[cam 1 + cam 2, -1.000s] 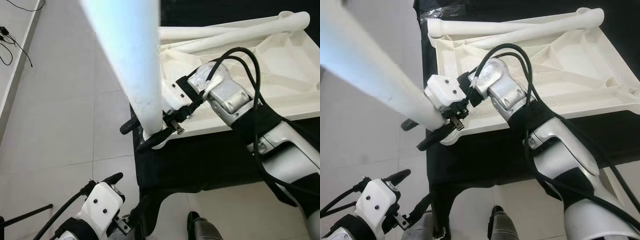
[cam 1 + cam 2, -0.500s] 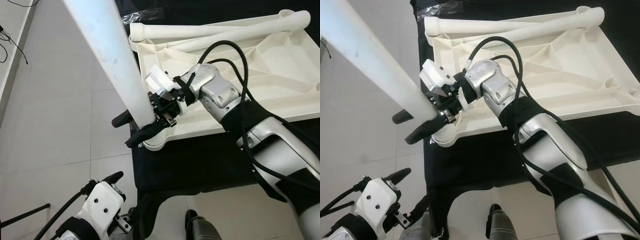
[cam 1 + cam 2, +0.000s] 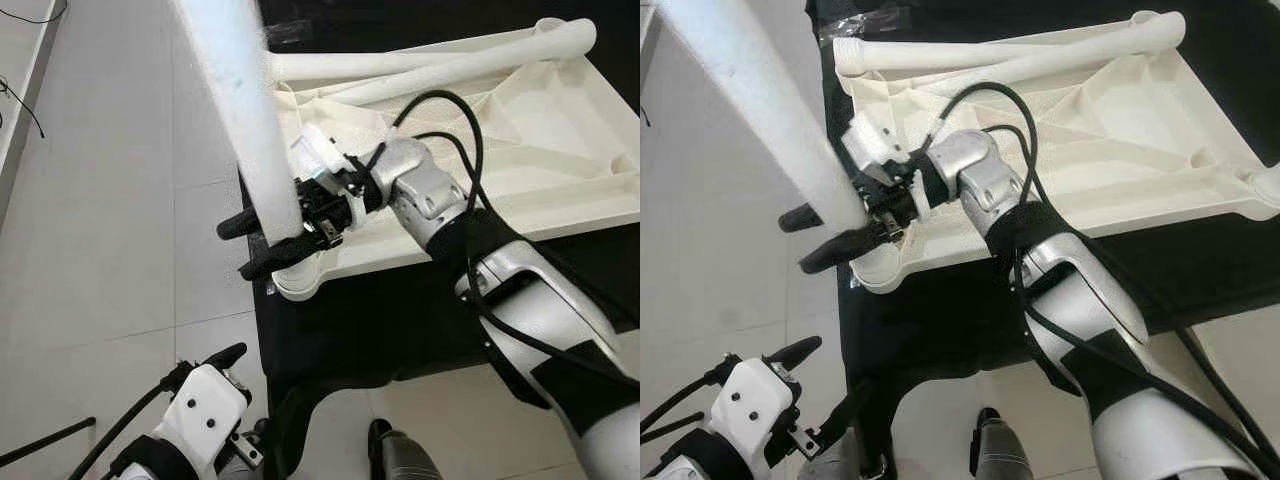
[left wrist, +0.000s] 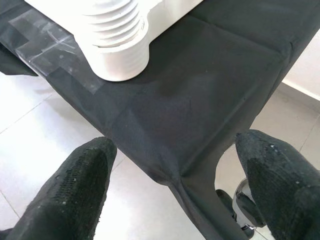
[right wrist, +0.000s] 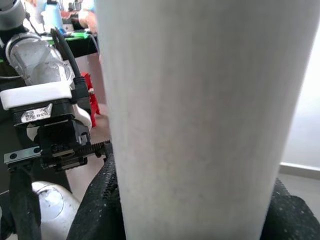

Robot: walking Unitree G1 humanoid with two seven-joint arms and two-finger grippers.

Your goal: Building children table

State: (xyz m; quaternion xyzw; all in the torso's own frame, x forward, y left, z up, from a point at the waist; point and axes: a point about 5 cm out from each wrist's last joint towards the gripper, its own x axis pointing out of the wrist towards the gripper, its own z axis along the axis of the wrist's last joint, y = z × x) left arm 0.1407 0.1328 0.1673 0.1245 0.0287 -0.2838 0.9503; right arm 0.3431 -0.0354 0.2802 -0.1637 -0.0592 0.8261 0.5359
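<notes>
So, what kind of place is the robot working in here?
Probably an indoor room set up for assembly work: a pale tiled floor, a black cloth spread as a work surface, and an upturned white plastic tabletop lying on it.

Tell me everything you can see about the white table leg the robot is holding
The table leg is a long, thick, round white tube, matte and plastic-looking, plain along its length. It stands nearly upright, tilted slightly, with its lower end just above the round corner socket of the upturned white tabletop; whether it has entered the socket I cannot tell. The right gripper clamps it near the bottom, one black finger on each side. Its upper end runs out of the picture.
</notes>
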